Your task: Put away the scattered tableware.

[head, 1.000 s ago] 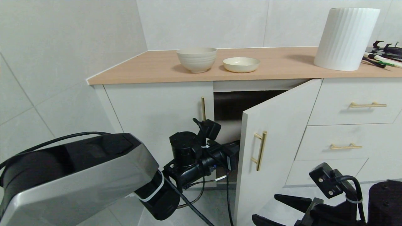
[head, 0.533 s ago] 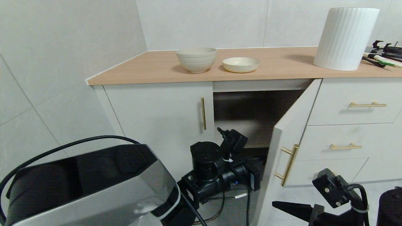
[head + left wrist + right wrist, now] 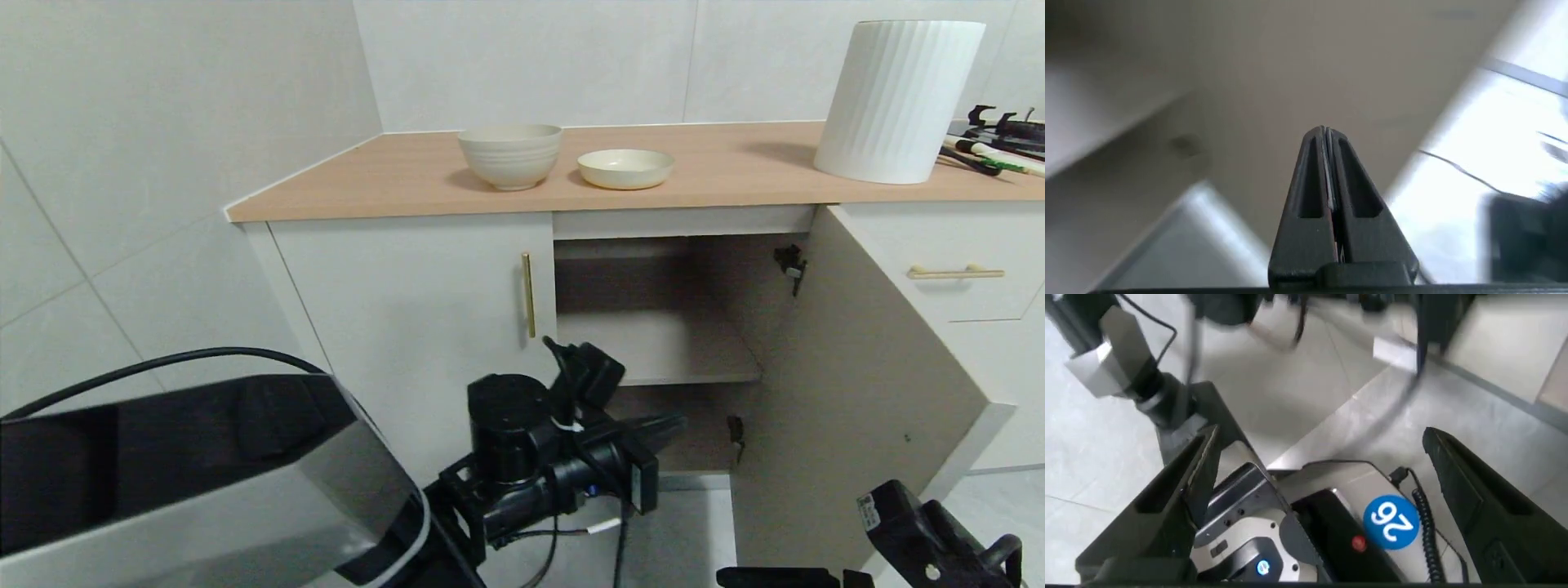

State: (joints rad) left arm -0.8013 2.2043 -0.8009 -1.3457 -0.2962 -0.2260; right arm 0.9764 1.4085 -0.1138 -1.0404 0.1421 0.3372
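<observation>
Soft, even light fell from above in the head view, bright on the wall tiles [image 3: 163, 122] and the bench [image 3: 735, 175]. The white ribbed canister [image 3: 898, 98] and the bowl [image 3: 511, 155] threw faint shadows to their left on the wood. The open cabinet [image 3: 653, 278] was dim inside, darkest under its top. A pale sheen lay on the left arm's silver housing [image 3: 245, 498]. Straight lines bowed toward the edges. In the left wrist view everything behind the left gripper [image 3: 1324, 139] was smeared, with 1 washed-out bright patch. Glare lay on the floor tiles [image 3: 1331, 416] in the right wrist view, and the cables [image 3: 1298, 318] were blurred.

Matt bowl [image 3: 510, 155] and smooth dish [image 3: 625, 167] on wood-grain countertop [image 3: 392, 175]; cabinet handle [image 3: 528, 294] gold metal.
</observation>
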